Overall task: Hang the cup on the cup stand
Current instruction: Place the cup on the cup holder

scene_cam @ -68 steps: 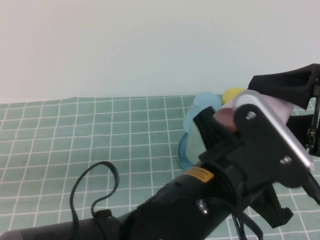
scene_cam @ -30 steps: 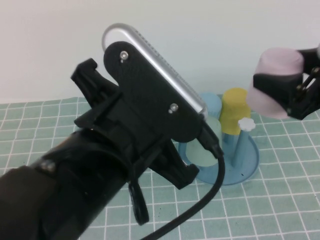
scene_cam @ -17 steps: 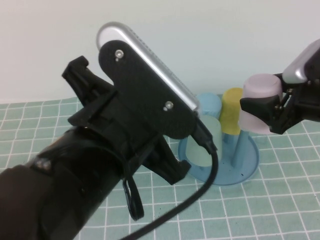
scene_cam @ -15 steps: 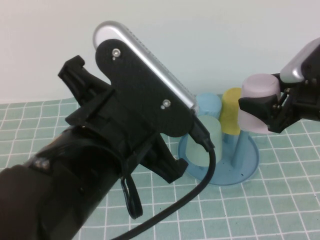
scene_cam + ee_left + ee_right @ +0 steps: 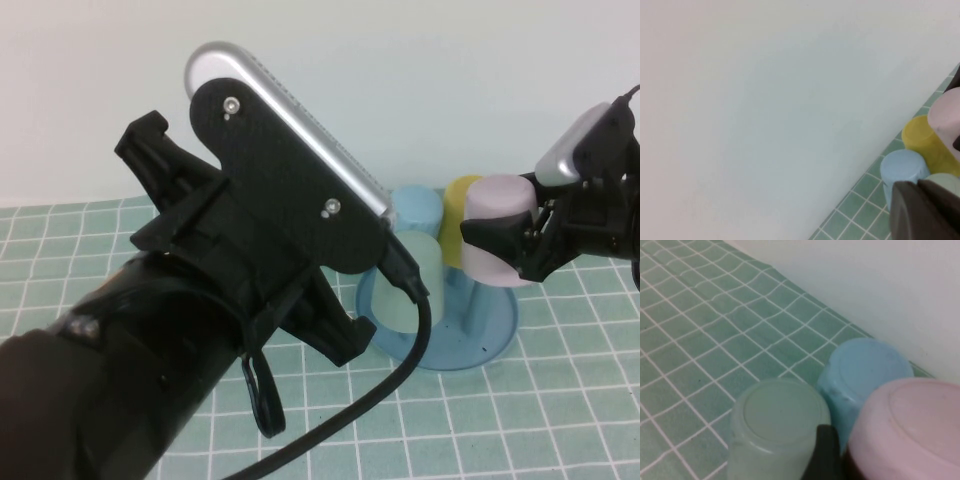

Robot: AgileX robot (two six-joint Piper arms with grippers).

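Our right gripper [image 5: 515, 250] clamps the pink cup [image 5: 488, 232] upside down over the cup stand [image 5: 497, 333]; releasing off-peg could topple it. Left gripper [image 5: 925, 210], closed and empty, is raised.

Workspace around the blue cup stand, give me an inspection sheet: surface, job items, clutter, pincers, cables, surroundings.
Surface: green checked cloth on the table.
Job's things: pale pink plastic cup, upside down, over the round translucent blue cup stand; seating on a peg cannot be seen.
Clutter: light green cup, light blue cup and yellow cup inverted on the stand.
Grippers: right pincer around the pink cup above the stand; left pincer shut, raised, holding nothing, near the stand's cups.
Cables: black cable looping from the left arm.
Surroundings: plain white wall.
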